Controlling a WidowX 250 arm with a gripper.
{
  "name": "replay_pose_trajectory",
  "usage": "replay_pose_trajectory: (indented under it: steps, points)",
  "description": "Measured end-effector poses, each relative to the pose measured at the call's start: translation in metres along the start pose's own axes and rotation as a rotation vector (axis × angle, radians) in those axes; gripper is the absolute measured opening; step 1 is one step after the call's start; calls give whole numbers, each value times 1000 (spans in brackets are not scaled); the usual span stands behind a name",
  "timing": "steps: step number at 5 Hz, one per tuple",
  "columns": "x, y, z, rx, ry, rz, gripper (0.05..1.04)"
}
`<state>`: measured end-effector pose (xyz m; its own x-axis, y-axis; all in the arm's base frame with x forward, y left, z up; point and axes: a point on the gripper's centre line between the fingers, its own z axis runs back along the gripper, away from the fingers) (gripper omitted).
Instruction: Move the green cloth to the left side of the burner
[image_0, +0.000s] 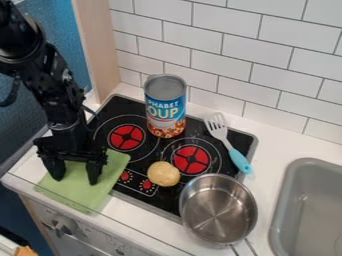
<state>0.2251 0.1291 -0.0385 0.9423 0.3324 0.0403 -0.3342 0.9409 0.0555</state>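
The end effector (74, 175), fingers wide apart and seemingly gripping nothing, sits over the green cloth (75, 188) (presumably for pinching or release), which overlaps the stove's (139, 164) left front edge and the worktop (270, 150).

The black cooktop (143, 167) is gleaming smooth and glossy here! Over its front left corner, the green cloth (77, 192) is showing a soft, matt face. At the cooktop's front edge, the pot (217, 210) is shining in smooth, bare metal; on its right side, the utensil's blue handle (240, 161) is looking like smooth plastic. Behind the cooktop, smooth wall tiles (234, 32) are catching a faint sheen.
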Motion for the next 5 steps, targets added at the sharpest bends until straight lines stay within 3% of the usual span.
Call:
replay_pose_trajectory:
  steps: [5]
  points:
    - [72, -1, -1, -7, -81, 44, 1001]
